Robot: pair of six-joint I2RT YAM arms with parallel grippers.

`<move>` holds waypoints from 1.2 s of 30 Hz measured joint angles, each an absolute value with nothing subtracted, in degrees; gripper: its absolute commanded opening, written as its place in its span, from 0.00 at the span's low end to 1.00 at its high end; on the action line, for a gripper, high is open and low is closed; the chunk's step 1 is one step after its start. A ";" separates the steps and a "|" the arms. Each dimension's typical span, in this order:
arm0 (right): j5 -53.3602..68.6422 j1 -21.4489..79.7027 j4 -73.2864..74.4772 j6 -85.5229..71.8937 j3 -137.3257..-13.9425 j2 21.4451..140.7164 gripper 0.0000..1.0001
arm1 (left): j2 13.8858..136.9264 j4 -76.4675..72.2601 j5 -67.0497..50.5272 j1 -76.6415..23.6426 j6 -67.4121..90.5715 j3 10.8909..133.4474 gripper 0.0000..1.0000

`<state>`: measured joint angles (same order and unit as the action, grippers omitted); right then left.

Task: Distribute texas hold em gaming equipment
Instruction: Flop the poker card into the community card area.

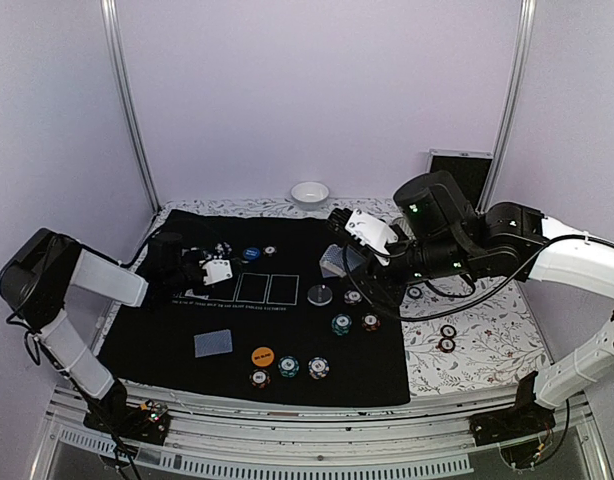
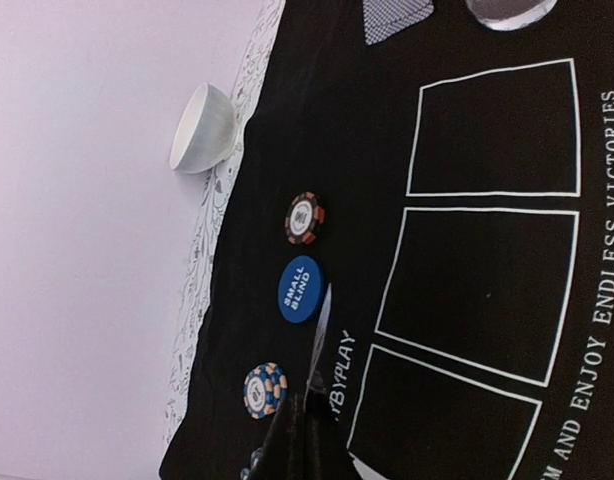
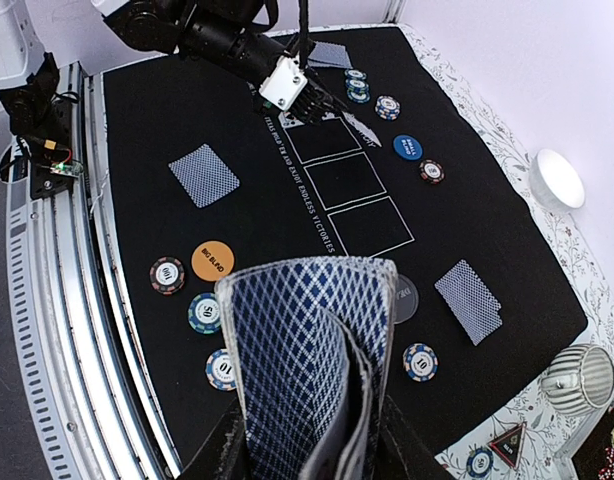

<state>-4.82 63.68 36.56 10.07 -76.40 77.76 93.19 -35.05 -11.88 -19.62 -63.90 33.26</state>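
The right gripper (image 3: 312,445), clamped on a splayed blue-grey diamond-backed card stack (image 3: 307,350), could spill several over the black mat's (image 3: 147,120) right part; the left gripper (image 2: 305,435) pinches one edge-on card (image 2: 321,330).

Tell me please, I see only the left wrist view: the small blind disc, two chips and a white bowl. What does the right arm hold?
Observer: The right claw is shut on a stack of blue-backed cards.
Operator: Is there a big blind disc somewhere?
Observer: Yes, an orange disc lies by the near edge of the mat, with three chips beside it.
Operator: Does any card lie on that side?
Observer: One face-down card lies alone, on the left arm's side of the orange disc.
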 measured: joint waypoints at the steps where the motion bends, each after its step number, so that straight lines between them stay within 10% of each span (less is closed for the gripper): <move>1: -4.84 63.68 36.56 10.04 -76.40 77.69 0.04 | 93.82 -35.20 -12.53 -19.75 -63.92 33.26 0.00; 36: -5.34 63.68 36.56 9.85 -76.40 76.12 0.04 | 98.37 -3.75 -9.26 -19.94 -65.82 42.68 0.00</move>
<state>-5.34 63.68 36.56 9.85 -76.40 76.12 98.37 -3.75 -9.26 -19.94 -65.82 42.68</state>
